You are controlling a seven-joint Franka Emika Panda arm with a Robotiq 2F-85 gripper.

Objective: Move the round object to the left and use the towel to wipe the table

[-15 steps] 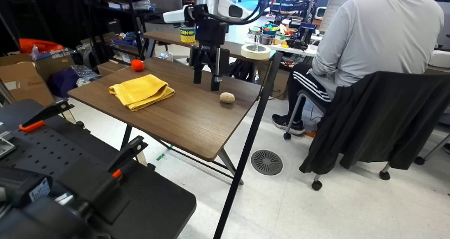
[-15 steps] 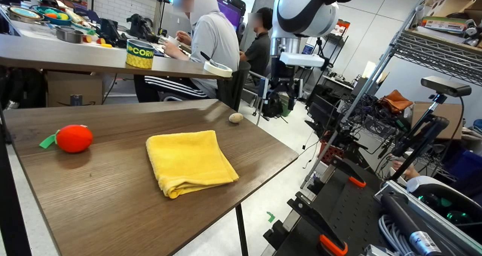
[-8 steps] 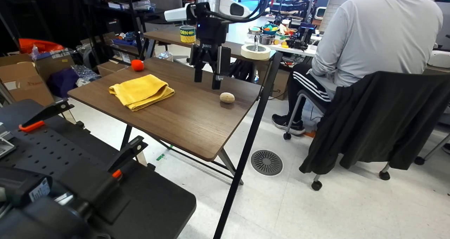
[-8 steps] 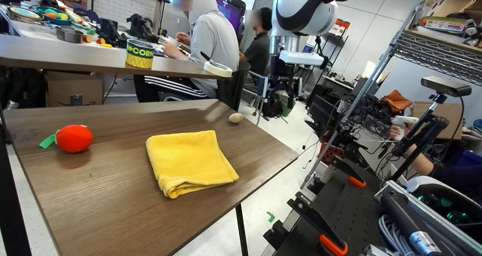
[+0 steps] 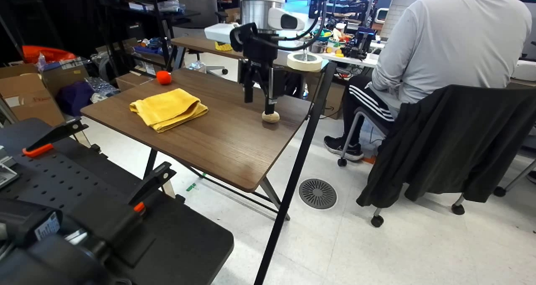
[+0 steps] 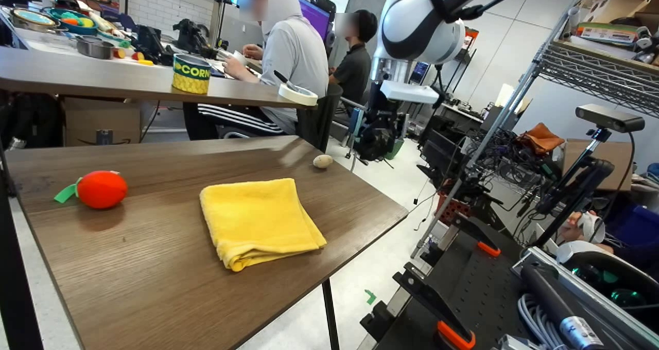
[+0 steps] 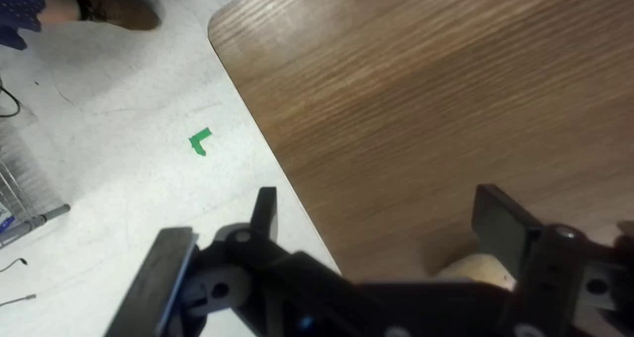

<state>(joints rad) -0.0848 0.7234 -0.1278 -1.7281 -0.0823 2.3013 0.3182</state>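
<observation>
Your gripper hangs with its two blocky black fingers spread wide and holds nothing; in the wrist view one finger shows against the pale floor, the other against the brown table, whose top is streaked with wood grain and rounded at its corner. At about four o'clock in that view you see a potato-like lump, tan and ovoid, partly hidden by the finger and the gripper's body. In an exterior view a clear gap shows between that lump and the gripper, which hangs at about two o'clock from it. The yellow towel lies flat on the tabletop, folded into a soft, napped, roughly four-sided pad, loose layers curling at half past six. From the towel, you find the lump between one and two o'clock, near the table's edge, and a round, red-orange ball at about nine o'clock, with a flat green tab jutting from its own nine o'clock. At eleven o'clock from the towel, on a rear wooden table, stands a cylindrical can whose yellow-and-green label reads CORN; between twelve and one o'clock, a cream ring of tape lies flat at that table's end, a slim black pen slanting from its hole.
</observation>
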